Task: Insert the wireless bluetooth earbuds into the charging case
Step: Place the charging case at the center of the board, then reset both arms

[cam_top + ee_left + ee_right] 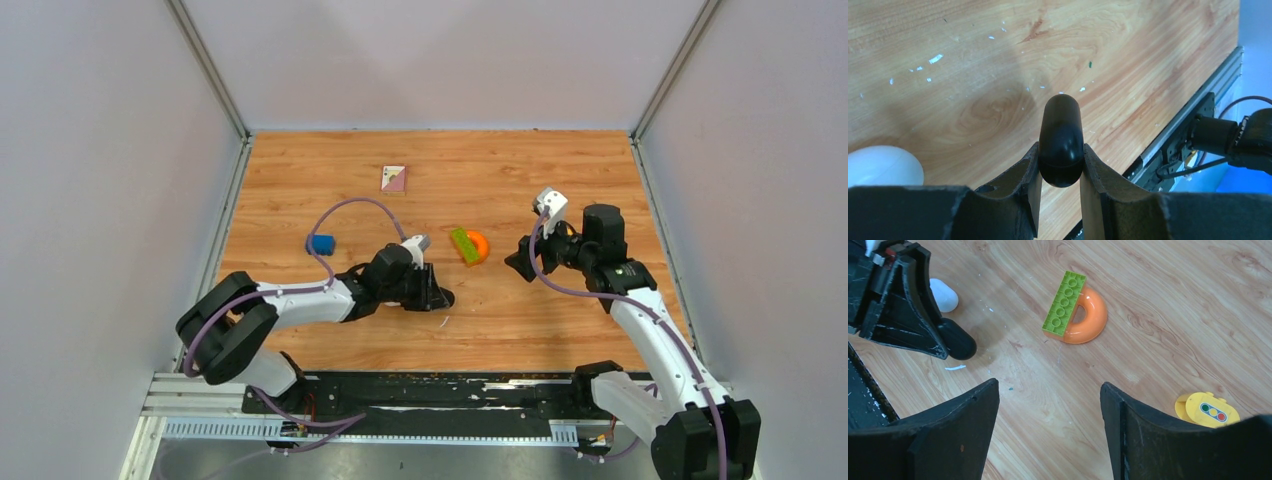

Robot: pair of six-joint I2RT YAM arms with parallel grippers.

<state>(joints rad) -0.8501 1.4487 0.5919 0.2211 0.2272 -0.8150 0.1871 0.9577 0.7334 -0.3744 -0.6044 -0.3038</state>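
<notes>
Left wrist view gives you the black charging case [1061, 125] clamped at its near end by the left gripper [1060, 155]. Its long axis runs 6 to 12 o'clock, and its rounded free end juts out over the table [1148, 60]. A seam crosses it near the fingers, and it looks closed. A white case [883, 165] sits at 8 o'clock. You cannot make out an earbud in any view; only pale flecks dot the wood.

Right wrist view adds the relation you need: the black case lies at 10 o'clock from the right gripper [1049, 385], whose jaws stand wide apart with nothing between them. That view also shows the orange-and-green toy [1075, 310] at 12 o'clock and a yellow traffic-light toy [1209, 410] at 3 o'clock.

Top external view puts your right gripper at 2 o'clock from the case's free end, so that arm looks best placed to work the lid.
</notes>
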